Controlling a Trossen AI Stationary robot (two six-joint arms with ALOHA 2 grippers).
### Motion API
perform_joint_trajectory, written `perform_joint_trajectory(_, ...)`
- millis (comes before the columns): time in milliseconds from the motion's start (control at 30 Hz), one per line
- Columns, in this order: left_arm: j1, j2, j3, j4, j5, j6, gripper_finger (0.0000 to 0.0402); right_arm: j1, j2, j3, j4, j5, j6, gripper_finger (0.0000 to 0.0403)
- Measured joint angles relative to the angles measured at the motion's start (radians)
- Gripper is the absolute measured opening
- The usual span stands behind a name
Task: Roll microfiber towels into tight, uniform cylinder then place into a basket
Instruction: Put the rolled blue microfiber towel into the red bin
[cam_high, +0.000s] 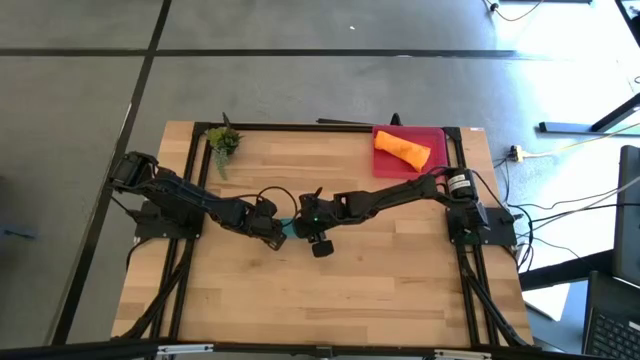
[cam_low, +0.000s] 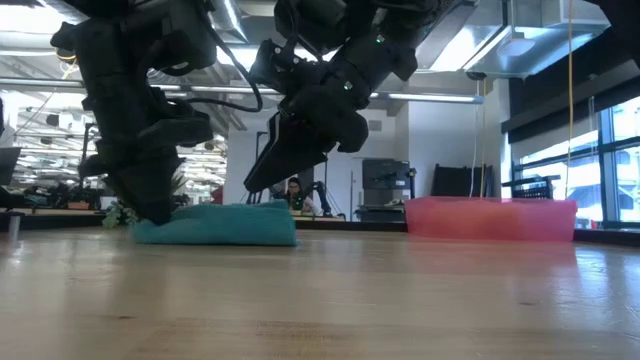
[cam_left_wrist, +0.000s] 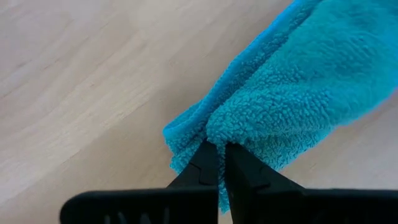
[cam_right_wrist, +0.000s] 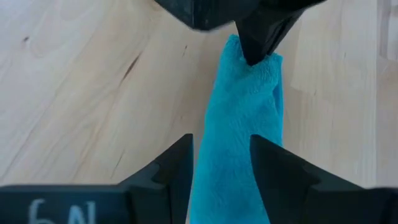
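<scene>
Teal towel (cam_low: 215, 225) lies on the table (cam_high: 340, 290) as a short, loosely rolled bundle, long axis running between the two tools. In the high view only a sliver of teal shows between them, near mid-table.

Left tool (cam_left_wrist: 221, 163): fingers pressed together, pinching one end of the teal towel; the fingertips bite into the folded edge there. In the low view this tool stands on the end of the towel farthest from the basket (cam_low: 490, 218).

Right tool (cam_right_wrist: 221, 155): fingers part-open, hovering above the towel at its other end, the cloth lying on the table below them. In the low view this tool slants down over the basket-side end of the towel; no contact there.

Basket: pink-red tray at a far corner of the table, on the right arm's side, well apart from the teal towel. Orange towel (cam_high: 402, 151) lies inside it, rolled, set diagonally.

Small green plant (cam_high: 223, 141) stands at the table's far edge, on the opposite side of the teal towel from the basket.
</scene>
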Motion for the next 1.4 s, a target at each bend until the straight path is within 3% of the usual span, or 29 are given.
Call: perform_joint_trajectory(1400, 0.0, 0.002, 0.0, 0.046, -0.012, 0.0, 0.0, 0.0, -0.002, 0.0, 0.009, -0.003, 0.024, 0.0159)
